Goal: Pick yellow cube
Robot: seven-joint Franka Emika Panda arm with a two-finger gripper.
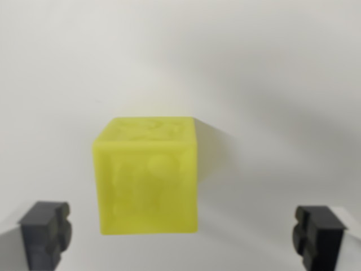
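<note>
Yellow cube [146,175] centered on white counter [271,84], blurry.
2 dark fingers [46,232] spread wide at the bottom corners, cube between them, slightly toward the wrist view's left, touching neither.

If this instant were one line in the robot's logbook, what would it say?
phase: approach | gripper: open, empty | yellow cube: on white surface, between fingertips, untouched | next: likely move over cube and lower

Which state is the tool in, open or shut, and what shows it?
Open. The tool has one dark finger left of the yellow cube and the other right, neither touching it.
</note>
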